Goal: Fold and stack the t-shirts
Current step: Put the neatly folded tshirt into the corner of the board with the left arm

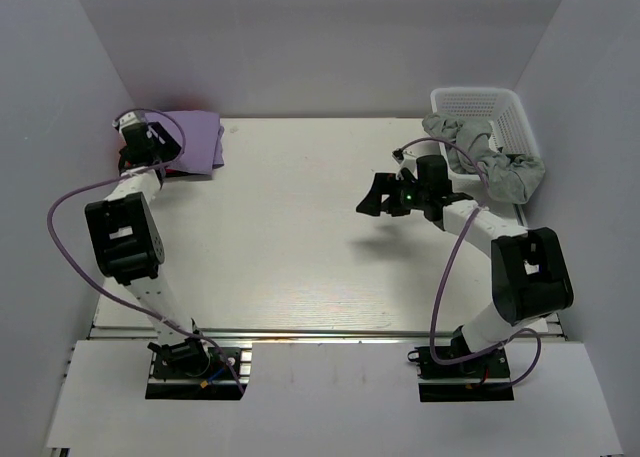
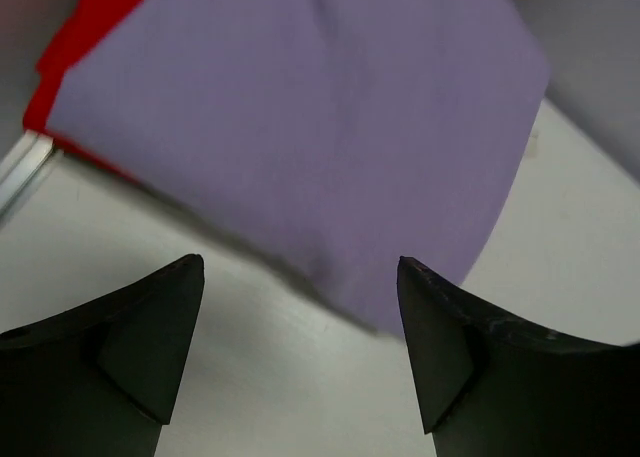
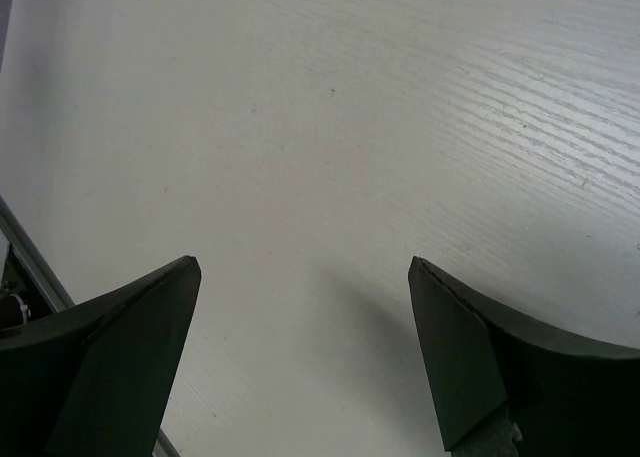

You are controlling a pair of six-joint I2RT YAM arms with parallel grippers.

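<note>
**Left gripper.** The left gripper (image 2: 300,262) is shown at the far left corner of the table (image 1: 290,237), with its jaws spread wide. Nothing is held between them and no contact with cloth is seen. In the left wrist view, the fingertips (image 2: 185,277) are seen over bare table surface, just short of the near edge of the lavender t-shirt (image 2: 300,127).

**Right gripper.** The right gripper (image 3: 305,262) is shown right of the table's centre, with its jaws also opened wide. Nothing is gripped or touched; only white wood-grain surface is seen between and beyond the fingers.

**T-shirts.** The lavender t-shirt is laid flat as a folded, roughly rectangular panel in the far left corner. It is stacked on the red t-shirt (image 2: 90,27), of which only a strip is exposed along the left side. In the top view the panel's edges are seen to run nearly parallel to the table's edges. Its near-left part is covered by the arm, so its long axis cannot be told. In the left wrist view the panel is seen skewed to the gripper, with one corner pointed toward the gap between the fingers.

**Other items.** A white lattice basket (image 1: 480,102) is placed at the far right corner. A grey-green garment (image 1: 500,167) is draped over its rim.
</note>
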